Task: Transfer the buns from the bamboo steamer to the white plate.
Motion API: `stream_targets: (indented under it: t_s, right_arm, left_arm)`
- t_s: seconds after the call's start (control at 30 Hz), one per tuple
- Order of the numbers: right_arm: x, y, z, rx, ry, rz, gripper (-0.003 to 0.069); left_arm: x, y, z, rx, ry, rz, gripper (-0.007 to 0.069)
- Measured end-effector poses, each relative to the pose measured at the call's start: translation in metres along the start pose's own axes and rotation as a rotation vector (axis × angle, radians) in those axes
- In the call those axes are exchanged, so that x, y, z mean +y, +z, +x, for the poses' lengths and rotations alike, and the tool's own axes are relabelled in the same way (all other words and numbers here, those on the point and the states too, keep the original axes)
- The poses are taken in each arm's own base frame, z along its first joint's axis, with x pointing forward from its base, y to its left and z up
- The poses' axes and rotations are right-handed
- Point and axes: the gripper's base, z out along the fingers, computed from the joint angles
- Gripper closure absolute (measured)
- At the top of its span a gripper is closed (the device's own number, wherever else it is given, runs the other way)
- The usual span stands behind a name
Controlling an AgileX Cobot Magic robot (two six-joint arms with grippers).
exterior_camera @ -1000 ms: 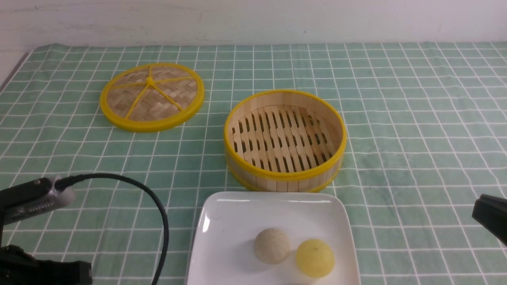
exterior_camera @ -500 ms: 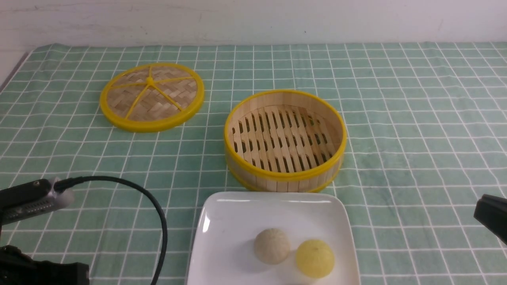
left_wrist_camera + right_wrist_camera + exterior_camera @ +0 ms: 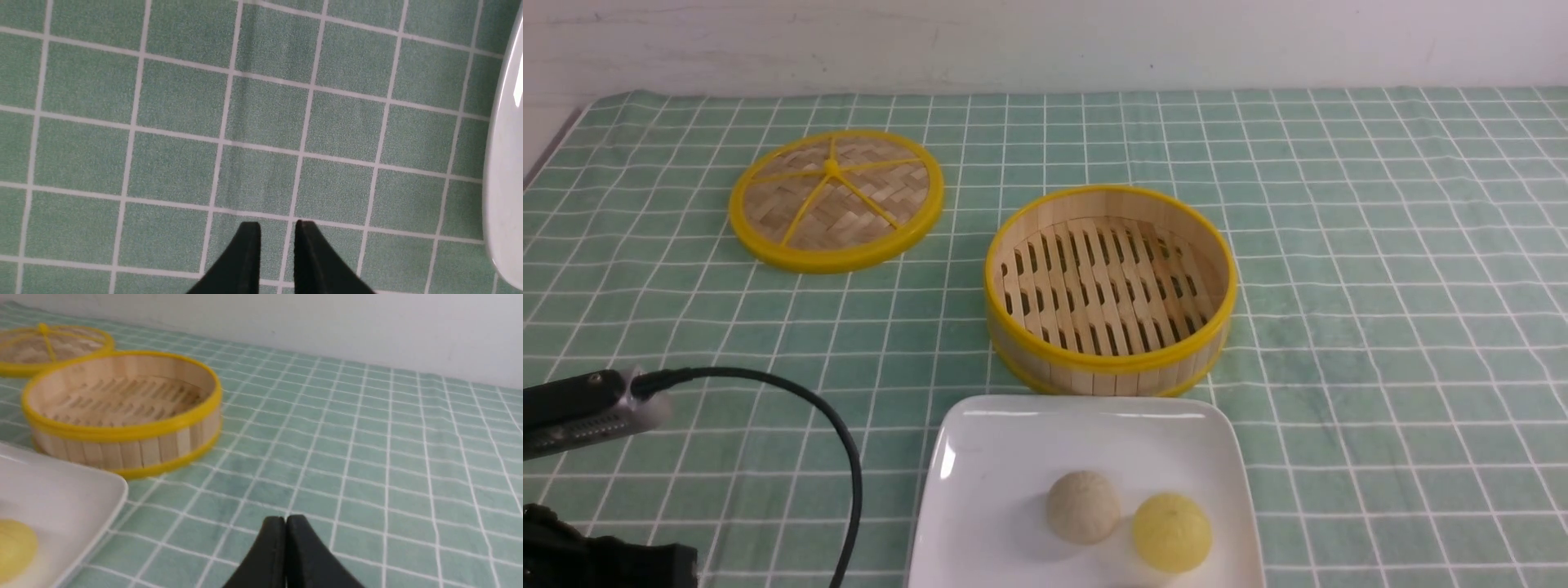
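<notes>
The bamboo steamer (image 3: 1111, 371) stands empty, its lid (image 3: 836, 200) set aside, so the job looks done: one beige bun (image 3: 1083, 507) sits on the white plate (image 3: 1013, 441) just beside a yellow ball (image 3: 1172, 532). The left tool (image 3: 278, 224), slightly apart and empty, hangs over the counter (image 3: 163, 122) beside the plate. The right tool (image 3: 285, 518) is pressed together on nothing. No writing shows

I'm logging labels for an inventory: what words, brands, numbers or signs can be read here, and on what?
None: no word, brand, number or sign is readable in any view.
Plain and unmarked: the round light-wood bamboo steamer with yellow rims, the glossy white square plate, the beige pleated bun, the bright yellow ball, the flat woven lid with yellow rim, the green checked tablecloth.
</notes>
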Motion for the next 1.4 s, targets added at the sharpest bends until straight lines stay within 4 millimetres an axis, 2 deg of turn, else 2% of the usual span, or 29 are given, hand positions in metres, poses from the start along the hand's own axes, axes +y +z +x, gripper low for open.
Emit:
stream_targets:
  t_s: [0.13,0.47,1.1,1.23,1.3,1.4]
  right_arm:
    - [-0.001,0.0,0.015,0.057,-0.012,0.019,0.0636]
    - [-0.003,-0.002,0.038,0.116,-0.019,0.073,0.0622]
    - [-0.006,-0.003,0.04,0.15,-0.01,0.121,0.0596]
    - [-0.006,-0.003,0.04,0.151,-0.01,0.121,0.0591]
    - [-0.006,-0.003,0.04,0.151,-0.01,0.121,0.0587]
    - [-0.006,-0.003,0.04,0.151,-0.01,0.121,0.0582]
  left_arm:
    - [0.002,0.0,0.0,-0.003,0.017,-0.022,0.0468]
    - [0.002,0.0,0.0,-0.004,0.019,-0.026,0.0466]
    - [0.002,-0.001,-0.001,-0.022,0.025,-0.025,0.0468]
    - [0.003,-0.007,0.003,-0.04,0.031,-0.025,0.0506]
    - [0.005,-0.016,0.009,-0.076,0.046,-0.033,0.0582]
    - [0.008,-0.03,0.019,-0.131,0.064,-0.043,0.062]
